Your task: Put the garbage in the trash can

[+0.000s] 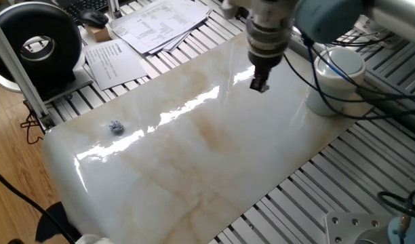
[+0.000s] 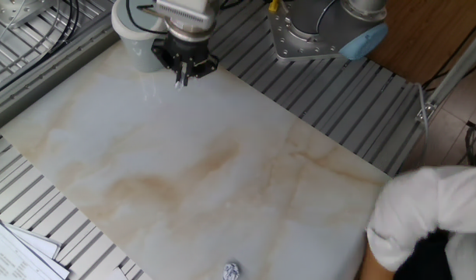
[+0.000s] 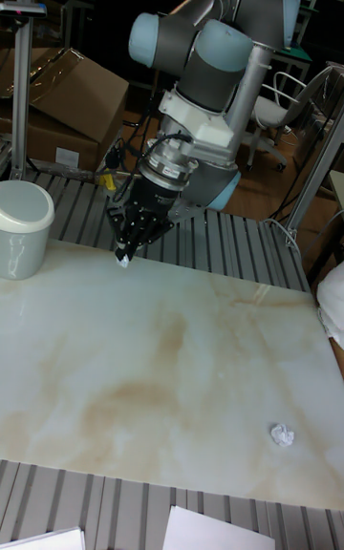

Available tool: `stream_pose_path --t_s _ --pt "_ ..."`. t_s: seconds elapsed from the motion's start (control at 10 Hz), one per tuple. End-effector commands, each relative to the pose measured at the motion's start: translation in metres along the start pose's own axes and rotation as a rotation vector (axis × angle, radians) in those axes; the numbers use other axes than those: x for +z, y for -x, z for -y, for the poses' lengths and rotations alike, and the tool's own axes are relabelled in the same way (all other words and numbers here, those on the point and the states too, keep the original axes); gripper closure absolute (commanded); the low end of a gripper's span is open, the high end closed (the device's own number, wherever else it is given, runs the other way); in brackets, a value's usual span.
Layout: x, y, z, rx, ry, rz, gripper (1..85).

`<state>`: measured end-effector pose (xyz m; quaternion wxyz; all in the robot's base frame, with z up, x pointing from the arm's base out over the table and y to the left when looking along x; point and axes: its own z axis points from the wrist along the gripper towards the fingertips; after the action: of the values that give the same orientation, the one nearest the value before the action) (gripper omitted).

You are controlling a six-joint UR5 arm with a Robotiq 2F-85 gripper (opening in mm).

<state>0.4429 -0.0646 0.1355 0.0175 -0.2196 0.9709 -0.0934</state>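
Greyish-white paper, the garbage wad (image 1: 116, 127), lies alone on the marble counter (image 1: 194, 156) near one end, also seen in the other fixed view (image 2: 231, 270) and the tall fixed view (image 3: 280, 434). It is well apart from the white trash can (image 1: 338, 78), which stands at the opposite end on the slab. Between them, but close to the can, the gripper (image 1: 260, 84) hangs above the counter, its fingers (image 2: 180, 78) pointing down and pressed nearly together. A pale speck shows at the tips in the tall fixed view; whether they pinch a second wad cannot be told. Its position beside the can suggests a drop-off. Printed sheets (image 1: 136, 30) lie beyond.
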Motion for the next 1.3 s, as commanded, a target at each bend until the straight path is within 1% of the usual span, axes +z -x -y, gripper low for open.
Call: stream_pose_path --t_s 0.0,0.1,0.2,0.3,0.4,0.5,0.6,0.7,0.8,0.9,1.0,1.1,1.2 --pt "-0.002 0.000 -0.018 0.078 0.065 0.016 84.0" --pt "0.001 0.012 -0.027 0.092 0.076 0.003 84.0" --pt "0.006 0.007 -0.024 0.075 0.072 -0.015 84.0" --pt "0.009 -0.009 -0.004 0.032 0.040 -0.040 84.0" --pt "0.010 -0.031 0.019 -0.012 0.029 -0.057 84.0" --pt "0.010 -0.051 0.038 -0.048 0.005 -0.076 84.0" --pt "0.013 -0.065 0.051 -0.072 -0.030 -0.082 84.0" --pt "0.016 -0.073 0.061 -0.095 -0.065 -0.088 84.0" --pt "0.017 -0.073 0.055 -0.078 -0.042 -0.083 84.0" --pt "0.017 -0.071 0.046 -0.044 -0.007 -0.076 84.0" --pt "0.017 -0.075 0.045 -0.020 -0.005 -0.092 84.0" --pt "0.016 -0.079 0.053 -0.030 -0.035 -0.107 84.0" --pt "0.016 -0.081 0.057 -0.040 -0.050 -0.114 84.0"
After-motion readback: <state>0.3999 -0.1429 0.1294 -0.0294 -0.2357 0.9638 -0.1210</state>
